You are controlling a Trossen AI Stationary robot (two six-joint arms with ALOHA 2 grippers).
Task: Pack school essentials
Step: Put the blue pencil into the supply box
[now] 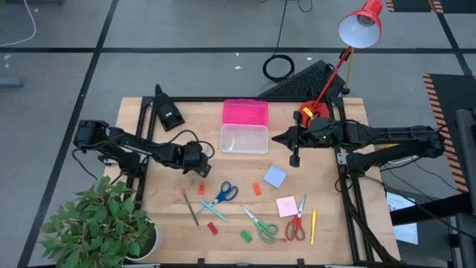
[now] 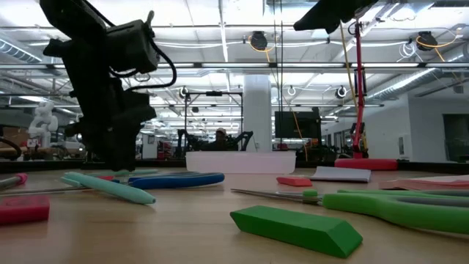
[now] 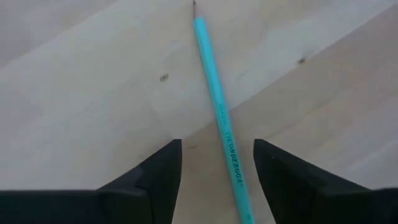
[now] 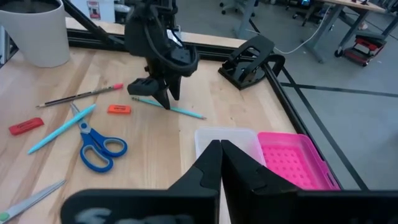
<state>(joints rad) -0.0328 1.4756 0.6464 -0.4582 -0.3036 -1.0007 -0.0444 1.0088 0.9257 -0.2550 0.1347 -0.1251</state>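
Right now my left gripper (image 3: 217, 168) hangs open astride the teal pencil (image 3: 214, 93) lying flat on the table (image 3: 81, 93) near the clear box (image 1: 244, 138); closing off-centre could roll it away, right gripper (image 4: 219, 163) shut.

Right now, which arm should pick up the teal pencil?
Left. The left gripper hangs open right over the teal pencil, whose shaft runs between its fingers. The right gripper is shut and sits across the table beside the clear box, well away from it.
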